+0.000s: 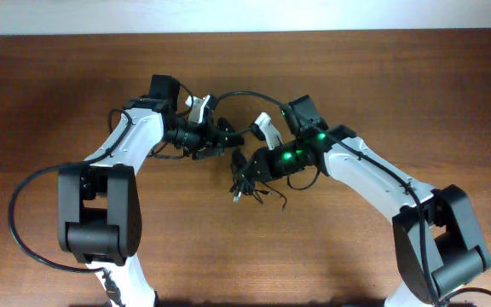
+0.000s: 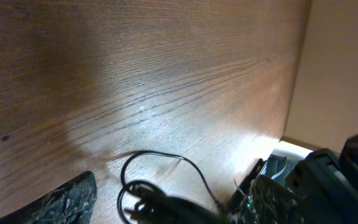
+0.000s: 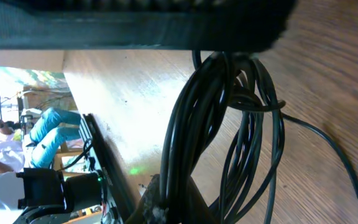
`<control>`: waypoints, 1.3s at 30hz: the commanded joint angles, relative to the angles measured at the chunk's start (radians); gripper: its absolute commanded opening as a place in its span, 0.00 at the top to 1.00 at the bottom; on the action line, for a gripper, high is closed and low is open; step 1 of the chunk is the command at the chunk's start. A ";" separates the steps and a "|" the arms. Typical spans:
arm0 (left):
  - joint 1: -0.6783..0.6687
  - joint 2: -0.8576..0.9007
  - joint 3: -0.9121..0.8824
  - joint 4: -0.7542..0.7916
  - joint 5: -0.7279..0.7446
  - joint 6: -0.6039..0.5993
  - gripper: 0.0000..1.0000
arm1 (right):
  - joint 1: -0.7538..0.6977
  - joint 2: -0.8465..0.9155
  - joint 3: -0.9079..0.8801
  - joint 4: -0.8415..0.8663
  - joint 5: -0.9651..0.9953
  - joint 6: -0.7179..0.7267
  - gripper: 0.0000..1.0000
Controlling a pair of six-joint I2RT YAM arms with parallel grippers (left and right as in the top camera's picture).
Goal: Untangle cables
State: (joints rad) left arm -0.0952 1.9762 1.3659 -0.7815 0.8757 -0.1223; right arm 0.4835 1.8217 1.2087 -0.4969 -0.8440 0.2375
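Note:
The cables (image 1: 246, 184) are thin black cords in a loose bundle at the table's middle. My right gripper (image 1: 248, 167) is shut on the bundle. In the right wrist view the looped cords (image 3: 229, 124) run down into its fingers (image 3: 188, 205). One thin strand (image 3: 328, 140) trails off right across the wood. My left gripper (image 1: 220, 139) is just left of the bundle and open. In the left wrist view one textured finger (image 2: 67, 200) shows at the bottom left, and the blurred bundle (image 2: 163, 202) with a loop lies in the gap.
The brown wooden table (image 1: 382, 77) spreads all round. Its far edge meets a pale wall (image 2: 340, 74). Thick black arm cables (image 1: 24, 183) loop by the left base. The right arm's wrist with green lights (image 1: 301, 153) is close to the left gripper.

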 commanded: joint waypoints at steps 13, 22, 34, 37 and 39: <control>0.001 0.008 -0.004 -0.020 0.026 0.026 0.33 | 0.082 -0.029 0.000 0.168 0.232 0.003 0.93; -0.008 0.008 -0.004 -0.016 -0.100 0.027 1.00 | 0.110 -0.042 0.002 0.145 0.326 -0.049 0.69; -0.007 0.008 -0.004 -0.020 0.154 0.279 0.99 | 0.020 -0.063 -0.003 -0.027 0.407 -0.073 0.64; -0.007 0.008 -0.004 -0.035 0.243 0.311 0.98 | 0.020 -0.063 -0.005 -0.024 0.407 -0.073 0.64; -0.007 0.008 -0.004 -0.036 0.288 0.311 0.98 | 0.020 -0.063 -0.004 -0.023 0.388 -0.076 0.63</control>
State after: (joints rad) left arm -0.1047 1.9762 1.3651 -0.8146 1.0531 0.1570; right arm 0.5045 1.7737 1.2049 -0.5232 -0.4515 0.1787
